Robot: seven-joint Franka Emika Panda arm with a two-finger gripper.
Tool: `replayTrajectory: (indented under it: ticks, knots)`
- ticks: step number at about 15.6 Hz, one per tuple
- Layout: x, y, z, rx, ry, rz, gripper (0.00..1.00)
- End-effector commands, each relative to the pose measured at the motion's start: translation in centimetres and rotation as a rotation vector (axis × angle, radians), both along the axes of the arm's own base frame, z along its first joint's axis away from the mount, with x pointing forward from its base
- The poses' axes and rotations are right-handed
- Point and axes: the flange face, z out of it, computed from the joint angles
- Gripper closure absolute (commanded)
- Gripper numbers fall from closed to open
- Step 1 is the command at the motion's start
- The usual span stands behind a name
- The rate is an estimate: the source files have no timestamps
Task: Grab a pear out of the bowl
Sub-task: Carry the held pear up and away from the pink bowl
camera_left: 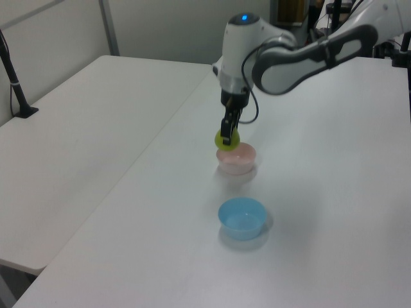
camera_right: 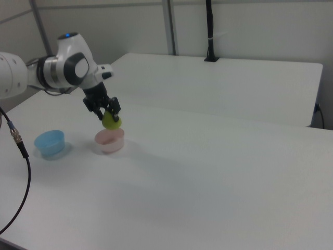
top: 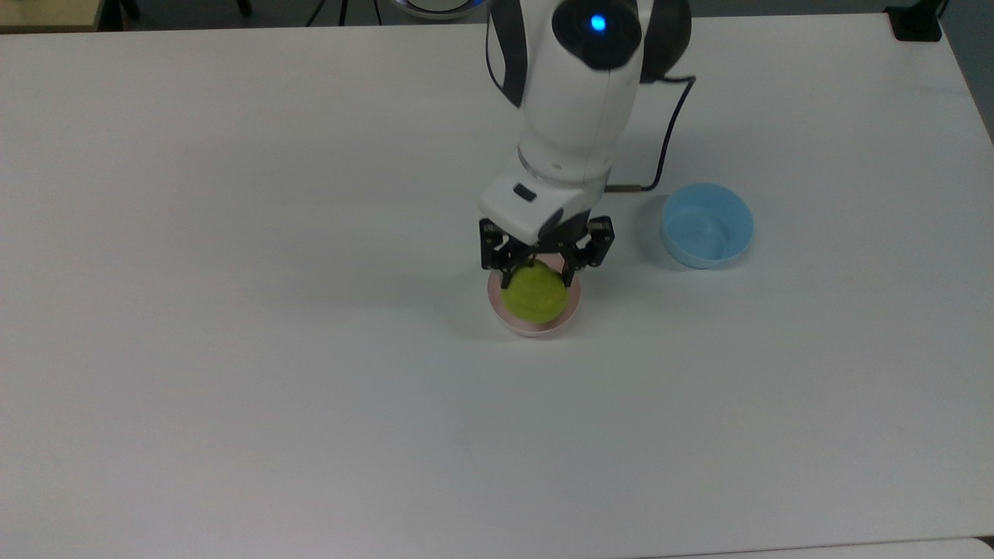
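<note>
Closed around the pear (top: 533, 293), the claw (top: 536, 268) holds the fruit between its two black fingers, one on each side. In the left view the pear (camera_left: 226, 138) hangs clearly above the pink bowl (camera_left: 236, 159) and does not touch it; the claw (camera_left: 227, 133) points straight down. The right view shows the same: the pear (camera_right: 112, 122) is in the air, just above the rim of the pink bowl (camera_right: 110, 141), with the claw (camera_right: 107, 113) gripping its upper part. In the top view the pear covers most of the inside of the pink bowl (top: 533, 327), so only a thin pink ring is visible around it.

The pink bowl stands on the white table (top: 233, 349). A blue bowl (top: 707, 225) stands near it, on the top view's right, well apart from the claw. A black cable (top: 668, 132) runs from the arm back to the wrist above the claw.
</note>
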Motion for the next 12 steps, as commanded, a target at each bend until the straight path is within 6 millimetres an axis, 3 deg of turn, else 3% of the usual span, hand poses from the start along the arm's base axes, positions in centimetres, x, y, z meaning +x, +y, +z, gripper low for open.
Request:
replayTrajectory:
  ticks: [1, 3, 7, 10, 12]
  knots:
    - [-1.7, -3.7, 5.4, 0.019, 0.012, -0.062, 0.62]
    - [-2.7, -6.6, 7.3, 0.019, 0.038, -0.056, 0.62]
    - [-5.0, -12.2, 8.9, 0.022, 0.113, -0.018, 0.62]
    - [-5.8, -16.4, 6.9, 0.014, 0.164, -0.017, 0.62]
    - [-6.4, -18.2, 4.5, 0.007, 0.205, -0.023, 0.62]
